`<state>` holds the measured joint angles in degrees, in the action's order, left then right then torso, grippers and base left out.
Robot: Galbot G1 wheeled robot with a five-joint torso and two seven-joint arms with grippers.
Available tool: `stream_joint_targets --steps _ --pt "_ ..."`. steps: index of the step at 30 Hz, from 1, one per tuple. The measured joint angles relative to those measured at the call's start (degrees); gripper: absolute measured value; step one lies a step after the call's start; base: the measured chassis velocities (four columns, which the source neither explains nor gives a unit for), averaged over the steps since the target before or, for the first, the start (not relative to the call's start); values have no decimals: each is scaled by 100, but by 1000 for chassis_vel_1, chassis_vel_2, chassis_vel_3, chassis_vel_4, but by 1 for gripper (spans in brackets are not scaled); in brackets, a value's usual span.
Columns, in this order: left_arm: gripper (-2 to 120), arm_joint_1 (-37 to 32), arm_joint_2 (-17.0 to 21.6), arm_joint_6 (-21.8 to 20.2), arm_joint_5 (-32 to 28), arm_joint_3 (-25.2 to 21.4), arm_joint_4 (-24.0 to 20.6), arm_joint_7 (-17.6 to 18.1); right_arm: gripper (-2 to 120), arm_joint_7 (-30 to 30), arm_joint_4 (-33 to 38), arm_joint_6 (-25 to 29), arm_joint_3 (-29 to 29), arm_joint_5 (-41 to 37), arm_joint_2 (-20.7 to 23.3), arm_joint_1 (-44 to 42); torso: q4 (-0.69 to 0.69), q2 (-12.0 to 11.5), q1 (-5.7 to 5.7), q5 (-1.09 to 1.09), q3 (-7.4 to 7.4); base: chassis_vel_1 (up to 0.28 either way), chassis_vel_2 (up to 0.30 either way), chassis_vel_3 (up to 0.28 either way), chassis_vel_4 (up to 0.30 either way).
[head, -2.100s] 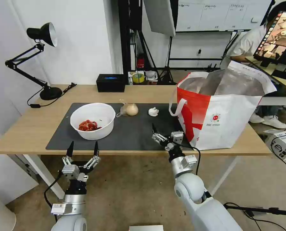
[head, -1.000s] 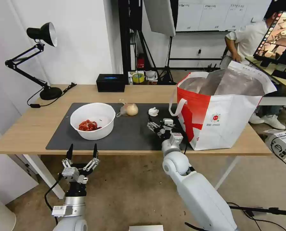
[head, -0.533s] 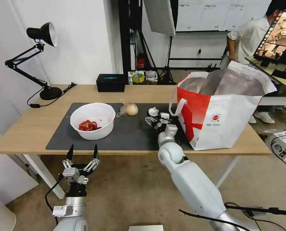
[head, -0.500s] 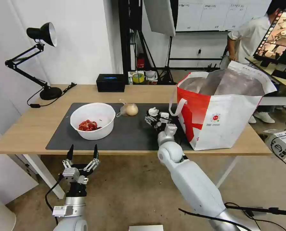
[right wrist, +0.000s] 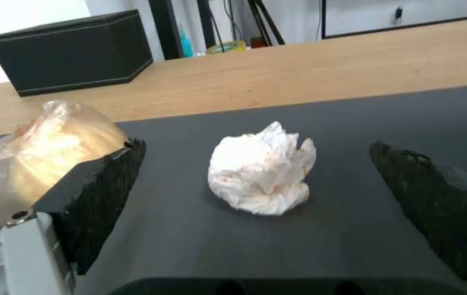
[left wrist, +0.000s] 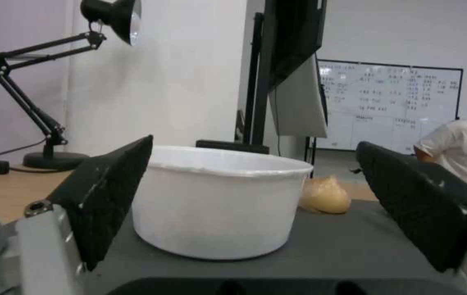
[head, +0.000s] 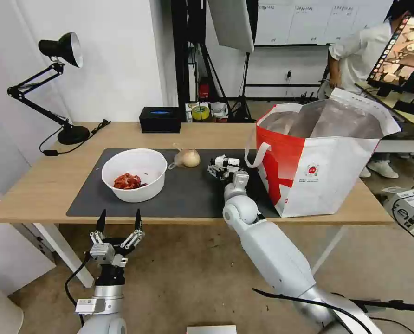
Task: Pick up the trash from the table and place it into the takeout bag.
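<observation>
Crumpled white tissue (right wrist: 260, 180) on the dark grey mat (head: 188, 195) of the light-wood bench (head: 44, 185), just left of the red-and-white foil-lined takeout bag (head: 318, 162). The right pincer (right wrist: 255, 213) stands released, jaws flanking the tissue without touching. Step in hand: approach for grasp. Next move likely calls for advancing slightly, then clenching. The left pincer (head: 119, 226) waits released near the bench's front edge.

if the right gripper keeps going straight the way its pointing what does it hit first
Most likely the crumpled white tissue. It lies on the dark grey mat, centred between the open fingers of the right gripper, with nothing between. How much gap is left is hard to judge.
</observation>
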<state>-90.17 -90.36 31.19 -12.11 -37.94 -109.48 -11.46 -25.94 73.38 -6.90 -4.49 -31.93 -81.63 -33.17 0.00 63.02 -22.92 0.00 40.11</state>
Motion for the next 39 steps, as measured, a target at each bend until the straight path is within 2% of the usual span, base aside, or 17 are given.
stream_joint_targets --steps 12,29,39 --pt "100 -15 -34 28 6 12 3 0 100 -162 -343 -197 -89 3 -41 282 0 0 1 0 0 0 0 0 0" --pt "100 0 -87 51 26 23 41 -1 100 68 -1059 -173 -72 2 -179 660 0 0 1 0 0 0 0 0 0" --pt "100 6 -87 51 27 27 58 -1 100 157 -1207 -155 -75 22 -210 718 0 0 1 0 0 0 0 0 0"
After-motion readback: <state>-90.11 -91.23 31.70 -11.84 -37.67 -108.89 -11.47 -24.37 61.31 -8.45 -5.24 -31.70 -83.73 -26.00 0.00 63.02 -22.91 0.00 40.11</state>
